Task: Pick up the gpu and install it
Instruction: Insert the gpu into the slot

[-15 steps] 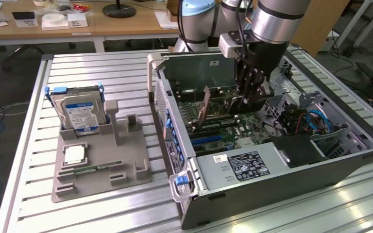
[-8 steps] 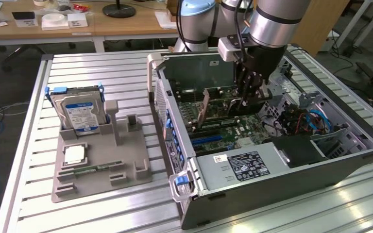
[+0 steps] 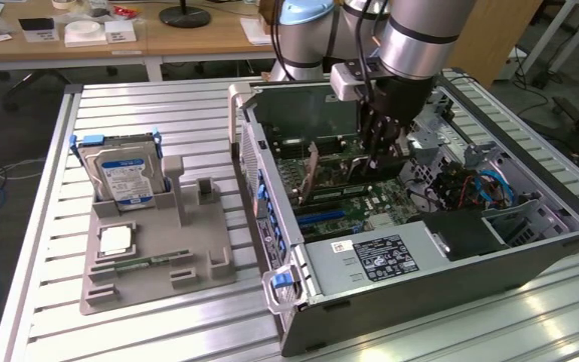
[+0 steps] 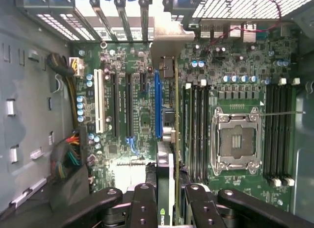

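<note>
Looks like the install step to me: my claw (image 4: 167, 201) is pinching the gpu (image 4: 165, 164) edge-on inside the case (image 3: 421, 290), just beside the blue slot (image 4: 157, 105), so next I'd want its edge dead square over a slot.

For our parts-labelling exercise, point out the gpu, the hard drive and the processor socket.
gpu (image 4: 165, 211): wrist view, cooler's logo end.
hard drive (image 3: 127, 179): exterior view, blue label.
processor socket (image 4: 235, 139): wrist view, its centre.

gpu (image 4: 166, 162) in jaws over motherboard (image 4: 132, 98)
</note>
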Controlling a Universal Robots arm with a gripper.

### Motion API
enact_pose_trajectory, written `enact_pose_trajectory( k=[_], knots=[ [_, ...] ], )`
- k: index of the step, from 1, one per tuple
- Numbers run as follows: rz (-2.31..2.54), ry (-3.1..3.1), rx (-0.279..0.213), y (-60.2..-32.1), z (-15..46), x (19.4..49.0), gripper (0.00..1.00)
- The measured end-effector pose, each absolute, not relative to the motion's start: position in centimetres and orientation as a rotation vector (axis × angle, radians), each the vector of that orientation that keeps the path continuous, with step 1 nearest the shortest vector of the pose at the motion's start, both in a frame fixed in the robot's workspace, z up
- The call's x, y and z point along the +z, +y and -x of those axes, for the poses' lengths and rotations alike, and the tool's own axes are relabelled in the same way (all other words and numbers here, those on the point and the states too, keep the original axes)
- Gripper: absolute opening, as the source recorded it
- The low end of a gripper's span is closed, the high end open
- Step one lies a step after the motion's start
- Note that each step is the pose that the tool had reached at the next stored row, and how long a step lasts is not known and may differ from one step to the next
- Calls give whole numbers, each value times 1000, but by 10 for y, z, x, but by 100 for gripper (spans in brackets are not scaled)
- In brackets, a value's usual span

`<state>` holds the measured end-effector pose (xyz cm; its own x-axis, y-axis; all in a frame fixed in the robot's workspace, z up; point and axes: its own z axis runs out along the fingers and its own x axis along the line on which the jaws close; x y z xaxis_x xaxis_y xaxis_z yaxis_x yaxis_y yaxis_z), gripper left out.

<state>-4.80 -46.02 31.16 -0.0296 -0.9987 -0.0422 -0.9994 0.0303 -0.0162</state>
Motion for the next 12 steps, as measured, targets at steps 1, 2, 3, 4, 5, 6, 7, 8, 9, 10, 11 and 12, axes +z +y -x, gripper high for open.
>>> enact_pose_trajectory(
  k=[1,2,3,4,5,6,7,8,9,10,11,12],
  knots=[
    [2159,2224,27,-460,48,310,27],
    [2159,2225,27,-460,48,308,27],
    [2159,2225,28,-460,49,306,27],
    [2159,2225,28,-460,49,305,27],
    [2159,2225,27,-460,49,305,27],
    [2159,2225,27,-461,49,305,27],
    [2159,2224,28,-461,49,305,27],
    [2159,2224,28,-462,50,305,27],
    [2158,2224,28,-464,50,305,27],
    [2158,2224,29,-465,51,305,27],
    [2158,2224,29,-466,51,305,27],
    [2158,2224,29,-467,51,304,27]
  ],
)
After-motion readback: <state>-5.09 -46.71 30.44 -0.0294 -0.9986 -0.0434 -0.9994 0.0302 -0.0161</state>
